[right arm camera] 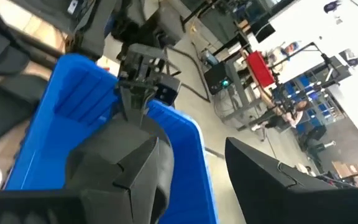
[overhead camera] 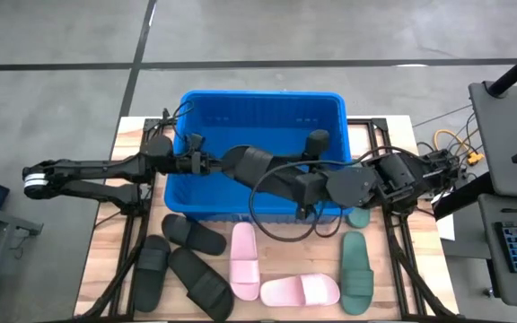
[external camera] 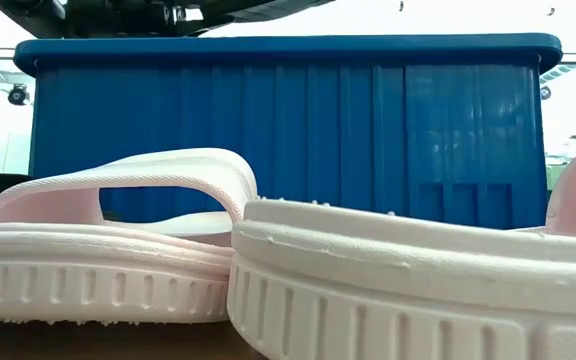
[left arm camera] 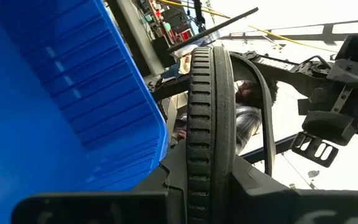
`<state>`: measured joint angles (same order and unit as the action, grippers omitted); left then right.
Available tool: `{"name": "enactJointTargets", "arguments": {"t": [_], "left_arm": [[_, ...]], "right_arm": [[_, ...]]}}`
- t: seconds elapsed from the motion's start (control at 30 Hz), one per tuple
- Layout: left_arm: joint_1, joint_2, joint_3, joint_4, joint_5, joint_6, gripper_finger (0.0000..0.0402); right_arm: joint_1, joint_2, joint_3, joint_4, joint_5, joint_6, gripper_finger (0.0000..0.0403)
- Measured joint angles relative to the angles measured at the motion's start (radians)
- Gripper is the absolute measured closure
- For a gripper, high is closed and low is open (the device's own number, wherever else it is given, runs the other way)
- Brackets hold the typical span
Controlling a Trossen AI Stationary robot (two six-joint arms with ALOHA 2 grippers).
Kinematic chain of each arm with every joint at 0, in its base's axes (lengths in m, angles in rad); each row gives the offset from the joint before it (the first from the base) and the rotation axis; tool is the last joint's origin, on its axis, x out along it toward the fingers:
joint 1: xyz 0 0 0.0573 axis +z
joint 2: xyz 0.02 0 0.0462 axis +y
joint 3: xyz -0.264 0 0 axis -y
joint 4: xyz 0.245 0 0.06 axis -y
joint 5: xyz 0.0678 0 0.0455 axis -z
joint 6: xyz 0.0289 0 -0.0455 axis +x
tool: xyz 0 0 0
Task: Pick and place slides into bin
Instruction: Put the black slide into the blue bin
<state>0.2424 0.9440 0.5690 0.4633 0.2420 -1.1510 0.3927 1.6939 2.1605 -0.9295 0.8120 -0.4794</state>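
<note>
The black slide (left arm camera: 210, 93) in hand is above the bin (overhead camera: 267, 108), near its middle. The left wrist view shows it edge-on, with its ribbed sole upright and its strap curving off to one side. The left end effector (left arm camera: 209, 186) is clenched on that sole, the arm reaching in from the left across the bin's interior. From above the bin looks empty apart from this slide, though the arms cover part of its floor.

The bin stands at the far middle of the desk (overhead camera: 106, 251). The other slides lie near it along the desk's near edge:

- three black slides (overhead camera: 191, 235) at the left
- two pink slides (overhead camera: 243, 260) in the middle
- one green slide (overhead camera: 357, 269) at the right
- a second green slide (overhead camera: 358, 216) just beside the bin's near right corner, partly under the right arm

The right end effector (right arm camera: 188, 149) is released, its fingers spread with nothing between them. That arm comes in from the right over the bin's near right side.

The step in hand looks like a handover of the first slide between the end effectors. The next move calls for the left fingers to open only once the right fingers have closed on the slide, so it doesn't fall. The arm must then lift clear without touching the right arm, which crosses close by. After that the right arm is nearest to the green pair.
</note>
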Motion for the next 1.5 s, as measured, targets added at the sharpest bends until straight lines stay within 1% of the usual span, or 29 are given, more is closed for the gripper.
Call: {"name": "enactJointTargets", "arguments": {"t": [0.17,0.37,0.47,0.63,0.77,0.9,1.17,1.4,1.5], "left_arm": [[0.001,0.002,0.000,-0.001,0.001,-0.021,0.0375],[0.001,0.002,-0.001,-0.001,0.003,-0.021,0.0375],[0.001,0.004,-0.002,-0.002,0.005,-0.017,0.0375],[0.001,0.013,-0.003,-0.001,0.008,-0.013,0.0375],[0.001,0.030,-0.003,-0.002,0.008,-0.012,0.0375],[0.001,0.057,-0.003,0.000,0.011,-0.012,0.0375],[0.001,0.099,0.000,0.003,0.015,-0.015,0.0375],[0.001,0.110,0.015,0.009,0.038,-0.017,0.0375],[0.001,0.114,0.021,0.013,0.046,-0.017,0.0375]], "right_arm": [[0.000,0.000,0.000,-0.054,-0.010,0.008,0.0230],[0.000,0.000,0.003,-0.094,-0.134,0.035,0.0230],[0.000,0.000,0.003,-0.102,-0.143,0.034,0.0230],[-0.001,0.000,0.003,-0.168,-0.150,0.037,0.0230],[-0.019,0.000,0.002,-0.213,-0.240,0.061,0.0230],[-0.027,0.000,0.002,-0.218,-0.241,0.061,0.0230],[-0.027,0.000,0.002,-0.223,-0.240,-0.008,0.0230],[-0.027,0.000,0.001,-0.276,-0.245,0.008,0.0230],[-0.027,0.000,-0.004,-0.272,-0.271,0.008,0.0230]]}}
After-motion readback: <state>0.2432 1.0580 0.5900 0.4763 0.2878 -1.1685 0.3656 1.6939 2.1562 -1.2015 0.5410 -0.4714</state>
